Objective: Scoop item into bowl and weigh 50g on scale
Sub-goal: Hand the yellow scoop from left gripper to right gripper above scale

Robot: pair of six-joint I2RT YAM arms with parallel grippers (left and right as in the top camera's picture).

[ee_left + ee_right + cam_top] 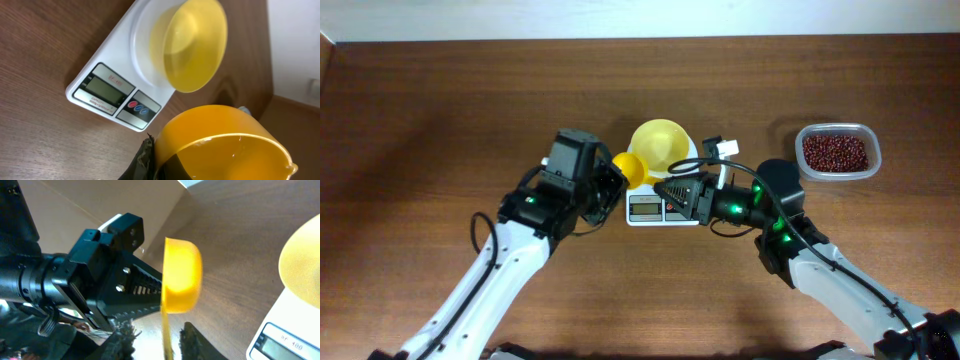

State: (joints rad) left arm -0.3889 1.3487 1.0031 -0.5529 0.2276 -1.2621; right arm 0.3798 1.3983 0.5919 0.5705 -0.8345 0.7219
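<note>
Just ahead of our left gripper (617, 181), which clamps the scoop (629, 168), the bowl (660, 145) sits on the scale (645, 211); our right gripper (659, 190) stands spread astride the handle, beans (835, 152) well to its right

White scale (116, 55) sits angled on brown wood table (40, 45). Grey display (102, 90) unreadable; red and blue buttons (137, 107) just beside it. Empty pale-yellow bowl (192, 45) rests on platform. Yellow scoop (220, 145) fills lower foreground.

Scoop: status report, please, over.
Left gripper shut on scoop. Right gripper open astride its handle. Bowl empty on scale; beans in container.
</note>
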